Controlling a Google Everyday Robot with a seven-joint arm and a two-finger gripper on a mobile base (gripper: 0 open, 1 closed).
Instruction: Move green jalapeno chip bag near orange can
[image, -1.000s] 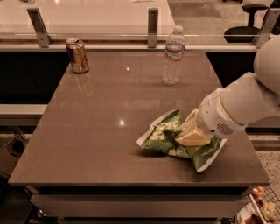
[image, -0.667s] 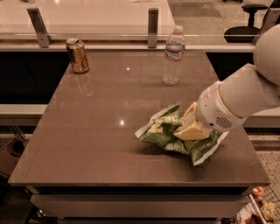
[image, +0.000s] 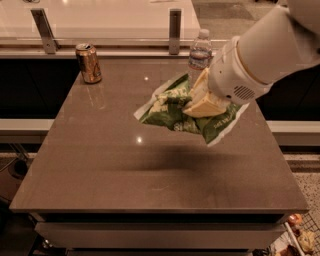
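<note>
While pinched in the gripper (image: 202, 102) mid-frame, hangs off the table (image: 100, 175): green jalapeno chip bag (image: 175, 110). Looks light, crinkly, slippery; best gripped at a gathered fold. Sits upper left: orange can (image: 88, 63).

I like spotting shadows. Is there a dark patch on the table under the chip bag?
Camera view: yes, a soft dark shadow lies on the table below the green jalapeno chip bag, which the pincer holds; small bright light spots glint on the tabletop too.
</note>
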